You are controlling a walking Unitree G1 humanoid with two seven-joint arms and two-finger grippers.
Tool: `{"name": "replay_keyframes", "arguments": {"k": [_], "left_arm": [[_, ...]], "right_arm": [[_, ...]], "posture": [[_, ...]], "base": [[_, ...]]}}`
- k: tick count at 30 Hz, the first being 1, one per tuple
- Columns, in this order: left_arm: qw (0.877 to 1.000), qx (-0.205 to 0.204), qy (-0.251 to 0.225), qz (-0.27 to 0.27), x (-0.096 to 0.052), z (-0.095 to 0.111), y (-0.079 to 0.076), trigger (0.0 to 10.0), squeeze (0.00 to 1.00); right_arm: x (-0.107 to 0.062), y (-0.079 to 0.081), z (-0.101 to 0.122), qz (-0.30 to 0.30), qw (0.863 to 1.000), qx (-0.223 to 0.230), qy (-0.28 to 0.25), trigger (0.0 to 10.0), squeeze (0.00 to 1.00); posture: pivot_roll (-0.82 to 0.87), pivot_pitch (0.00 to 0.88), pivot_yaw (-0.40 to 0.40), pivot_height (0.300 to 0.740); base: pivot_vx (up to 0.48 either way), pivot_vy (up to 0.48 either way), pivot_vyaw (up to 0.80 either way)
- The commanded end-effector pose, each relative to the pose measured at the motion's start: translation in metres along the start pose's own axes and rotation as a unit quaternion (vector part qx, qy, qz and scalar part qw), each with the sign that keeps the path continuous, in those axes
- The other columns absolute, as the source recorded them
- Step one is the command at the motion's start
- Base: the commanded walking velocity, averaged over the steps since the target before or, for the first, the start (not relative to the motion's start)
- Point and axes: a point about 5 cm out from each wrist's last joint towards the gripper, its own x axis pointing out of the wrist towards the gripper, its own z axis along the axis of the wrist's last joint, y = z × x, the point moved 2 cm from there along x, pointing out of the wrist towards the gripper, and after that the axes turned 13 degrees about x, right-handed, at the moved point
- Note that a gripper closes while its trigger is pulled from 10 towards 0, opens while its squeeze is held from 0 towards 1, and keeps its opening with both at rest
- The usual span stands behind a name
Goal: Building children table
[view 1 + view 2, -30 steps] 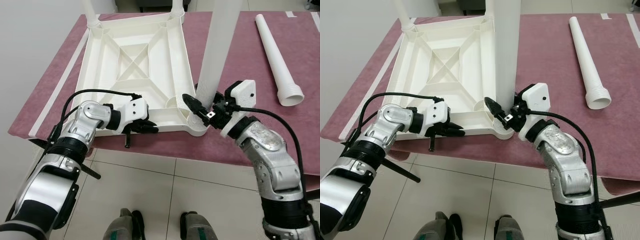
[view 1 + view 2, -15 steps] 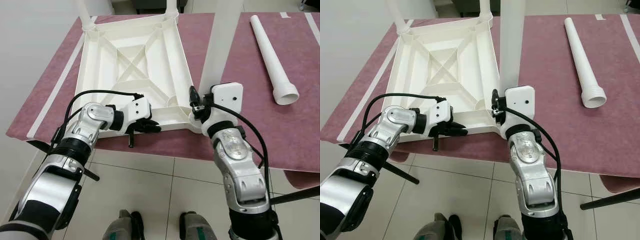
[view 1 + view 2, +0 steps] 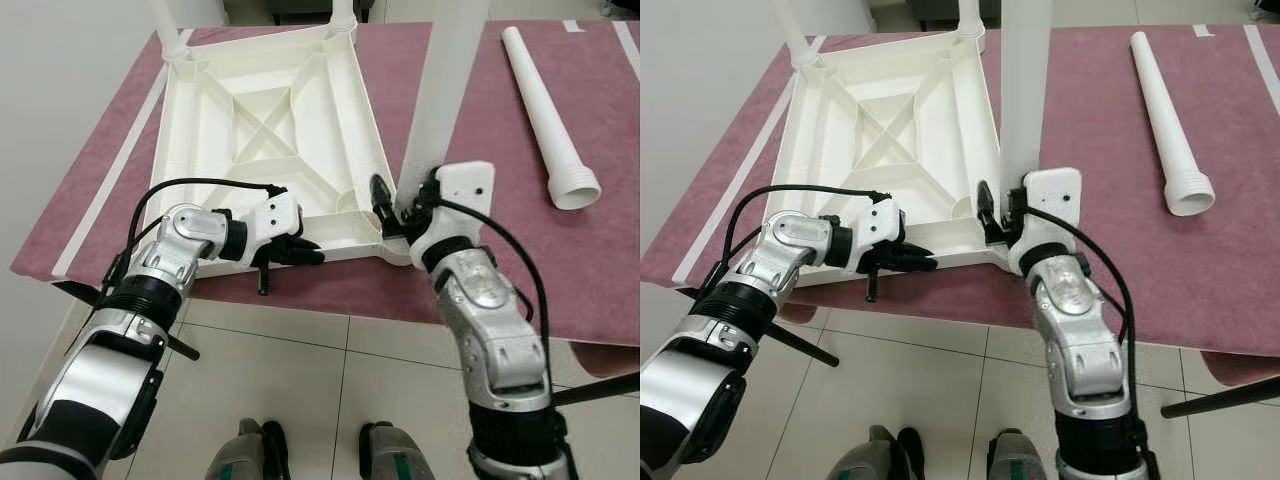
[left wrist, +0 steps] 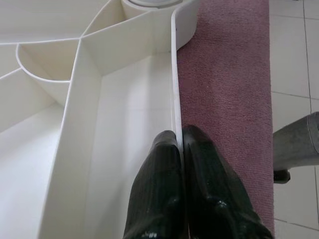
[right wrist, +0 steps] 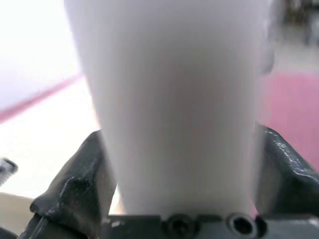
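A white plastic table top lies upside down on a maroon-covered table. My left gripper is shut on its near rim, one finger inside and one outside the thin wall. An upright white leg stands in the near right corner socket. My right gripper is open around the lower part of this leg, and its black fingers stand apart on both sides. Two more legs stand at the far corners.
A loose white leg lies on the cloth to the far right. White tape strips run along the cloth's left side. The table's near edge is just behind my grippers, with tiled floor and my feet below.
My right wrist has turned about the upright leg, with the forearm swinging in from the right to below it. The left gripper has stayed on the rim.
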Motion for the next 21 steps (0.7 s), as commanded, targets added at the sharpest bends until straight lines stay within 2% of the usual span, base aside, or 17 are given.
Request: {"name": "replay_keyframes", "arguments": {"k": [1, 3, 4, 8, 9, 11, 18, 19, 20, 21], "left_arm": [[0.999, 0.029, -0.014, -0.029, -0.010, 0.007, 0.000, 0.0, 0.00], [0.999, 0.033, -0.009, -0.042, -0.014, 0.006, -0.003, 0.0, 0.00], [0.999, 0.033, -0.009, -0.042, -0.014, 0.006, -0.003, 0.0, 0.00], [0.997, 0.043, -0.001, -0.067, -0.025, 0.003, -0.009, 0.0, 0.00], [0.997, 0.043, -0.001, -0.067, -0.025, 0.003, -0.009, 0.0, 0.00], [0.996, 0.046, 0.000, -0.073, -0.030, 0.003, -0.009, 0.0, 0.00], [0.996, 0.046, 0.000, -0.082, -0.034, 0.003, -0.012, 0.0, 0.00], [0.996, 0.044, -0.002, -0.081, -0.034, 0.003, -0.012, 0.0, 0.00], [0.996, 0.042, -0.004, -0.079, -0.034, 0.004, -0.012, 0.0, 0.00], [0.996, 0.040, -0.006, -0.074, -0.033, 0.005, -0.012, 0.0, 0.00]], "right_arm": [[-0.002, 0.008, 0.011, 0.069, 0.997, 0.013, -0.014, 10.0, 0.00], [-0.006, 0.013, 0.012, 0.123, 0.992, 0.011, 0.002, 10.0, 0.00], [-0.006, 0.013, 0.012, 0.123, 0.992, 0.011, 0.002, 10.0, 0.00], [-0.018, 0.024, -0.003, 0.239, 0.968, 0.005, 0.076, 10.0, 0.00], [-0.018, 0.024, -0.003, 0.239, 0.968, 0.005, 0.076, 10.0, 0.00], [-0.022, 0.026, -0.009, 0.269, 0.958, 0.003, 0.098, 10.0, 0.00], [-0.017, 0.025, -0.014, 0.296, 0.949, 0.012, 0.108, 10.0, 0.00], [-0.015, 0.024, -0.015, 0.297, 0.949, 0.016, 0.108, 2.5, 0.00], [-0.013, 0.022, -0.017, 0.290, 0.951, 0.016, 0.110, 0.0, 0.00], [-0.012, 0.020, -0.020, 0.280, 0.953, 0.015, 0.115, 0.0, 0.00]], "posture": [[-0.17, 0.162, 0.148, 0.740], [-0.17, 0.161, 0.148, 0.740], [-0.17, 0.161, 0.148, 0.740], [-0.16, 0.159, 0.149, 0.740], [-0.16, 0.159, 0.149, 0.740], [-0.15, 0.160, 0.148, 0.740], [-0.15, 0.160, 0.147, 0.740], [-0.15, 0.160, 0.147, 0.740], [-0.14, 0.163, 0.144, 0.740], [-0.15, 0.164, 0.144, 0.740]], "base": [[0.000, 0.000, 0.00], [0.000, 0.000, 0.00], [0.000, 0.000, 0.00], [0.000, 0.000, 0.00], [0.000, 0.000, 0.00], [0.000, 0.000, 0.00], [0.000, 0.000, 0.00], [0.000, 0.000, 0.00], [0.000, 0.000, 0.00], [0.000, 0.000, 0.00]]}}
